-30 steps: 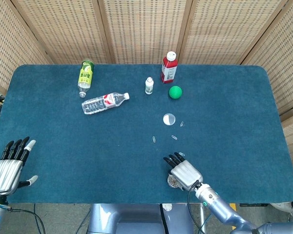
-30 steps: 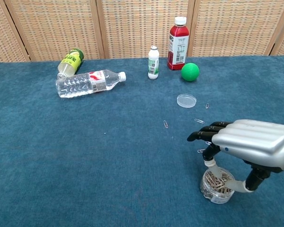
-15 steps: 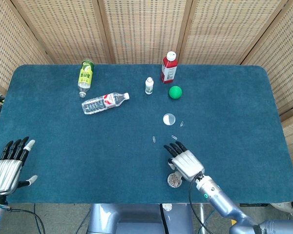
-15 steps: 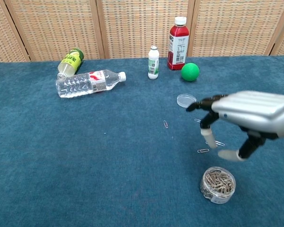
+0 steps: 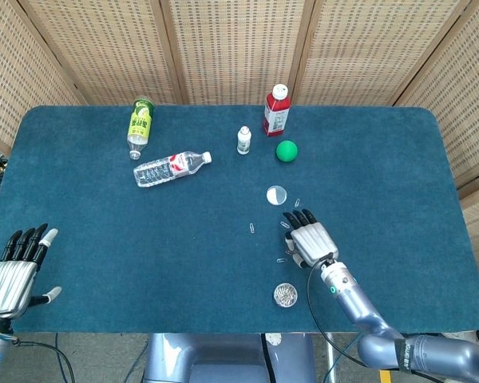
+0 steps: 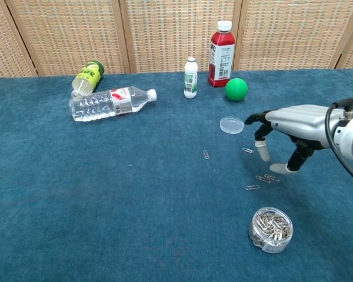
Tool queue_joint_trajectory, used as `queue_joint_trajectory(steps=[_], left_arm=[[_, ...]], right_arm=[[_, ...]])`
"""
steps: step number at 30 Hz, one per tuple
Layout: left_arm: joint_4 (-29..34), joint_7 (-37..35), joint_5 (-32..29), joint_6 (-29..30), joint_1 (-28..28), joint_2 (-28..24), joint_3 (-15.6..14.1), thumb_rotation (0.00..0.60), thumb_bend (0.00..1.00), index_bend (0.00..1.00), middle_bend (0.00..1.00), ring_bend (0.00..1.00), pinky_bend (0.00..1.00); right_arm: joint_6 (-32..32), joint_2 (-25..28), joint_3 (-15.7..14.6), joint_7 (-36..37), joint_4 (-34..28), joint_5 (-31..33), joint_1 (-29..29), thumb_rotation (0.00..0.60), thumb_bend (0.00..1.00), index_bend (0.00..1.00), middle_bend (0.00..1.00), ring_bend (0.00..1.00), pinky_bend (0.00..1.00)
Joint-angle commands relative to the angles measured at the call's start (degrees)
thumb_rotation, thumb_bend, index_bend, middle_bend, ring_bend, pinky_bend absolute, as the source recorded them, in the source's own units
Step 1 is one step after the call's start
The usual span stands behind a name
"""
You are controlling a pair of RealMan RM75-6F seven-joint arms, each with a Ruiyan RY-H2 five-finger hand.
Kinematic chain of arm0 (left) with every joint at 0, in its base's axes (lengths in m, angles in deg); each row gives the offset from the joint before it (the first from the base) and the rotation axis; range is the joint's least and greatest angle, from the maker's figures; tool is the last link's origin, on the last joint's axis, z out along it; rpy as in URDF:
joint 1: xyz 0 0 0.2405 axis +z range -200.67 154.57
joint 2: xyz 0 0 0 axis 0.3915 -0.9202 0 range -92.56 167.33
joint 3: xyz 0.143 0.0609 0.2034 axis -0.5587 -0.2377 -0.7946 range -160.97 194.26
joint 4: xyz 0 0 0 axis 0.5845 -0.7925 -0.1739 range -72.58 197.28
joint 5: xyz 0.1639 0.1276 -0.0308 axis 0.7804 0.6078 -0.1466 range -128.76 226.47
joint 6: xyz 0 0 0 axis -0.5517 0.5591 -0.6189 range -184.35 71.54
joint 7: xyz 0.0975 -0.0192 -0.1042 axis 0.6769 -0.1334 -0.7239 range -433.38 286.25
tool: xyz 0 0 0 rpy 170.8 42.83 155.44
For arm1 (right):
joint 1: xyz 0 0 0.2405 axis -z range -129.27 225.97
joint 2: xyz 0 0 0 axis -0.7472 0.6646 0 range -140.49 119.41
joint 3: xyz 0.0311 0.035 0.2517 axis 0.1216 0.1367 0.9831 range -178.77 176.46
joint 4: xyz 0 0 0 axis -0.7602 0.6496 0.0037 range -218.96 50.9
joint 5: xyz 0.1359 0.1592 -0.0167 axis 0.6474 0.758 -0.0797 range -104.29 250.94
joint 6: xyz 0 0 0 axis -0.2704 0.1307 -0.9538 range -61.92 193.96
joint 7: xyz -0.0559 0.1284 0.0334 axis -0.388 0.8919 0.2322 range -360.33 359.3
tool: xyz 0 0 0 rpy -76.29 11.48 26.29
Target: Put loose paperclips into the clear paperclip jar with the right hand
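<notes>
— Where do things stand?

— The right hand (image 6: 294,126) hovers palm-down over a small cluster of loose paperclips (image 6: 267,178) on the blue bench (image 6: 106,194). The clear paperclip jar (image 6: 271,229) sits nearer the front edge, well filled, with its lid (image 6: 232,124) lying off beside the green ball (image 6: 236,89).

— And the hand itself?

— Fairly wide: thumb and forefinger hang down with a clear gap between them, tips just above the cloth, nothing held. In the head view it looks the same, and no clip is between the fingers (image 5: 303,217).

— How should the pick go?

— I'd judge it best to lower straight onto one clip, not the whole cluster — press one fingertip at each end, pinch gently, and lift only when the wire is caught. The pile of the cloth may let a clip slide away, so go slowly.

— The other hand?

— The left hand (image 5: 16,267) hovers over the near corner, fingers apart, idle.
</notes>
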Motion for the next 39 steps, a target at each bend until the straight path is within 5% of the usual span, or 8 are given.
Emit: queue_joint_trajectory(steps=[1,19,39], left_arm=[[-0.02,0.03,-0.05,0.02,-0.01,0.05,0.03,0.6,0.0,0.0,0.0,0.0,0.0],[-0.72,-0.29,-2.34,-1.59,-0.71,0.29,0.71,0.6,0.0,0.0,0.0,0.0,0.0],[-0.87,-0.63,-2.92,-2.2,-1.1,0.27,0.7,0.6,0.0,0.0,0.0,0.0,0.0]], right_arm=[[0.02,-2.16,1.57,0.31,3.15,1.52,-0.98,0.6,0.33,0.53,0.05,0.0,0.05],[-1.56,-11.28,8.59,-1.98,15.52,17.42,-6.95,0.6,0.33,0.53,0.05,0.0,0.05],[-2.76,-15.56,11.26,-2.06,20.86,25.96,-9.86,0.6,0.33,0.53,0.05,0.0,0.05]])
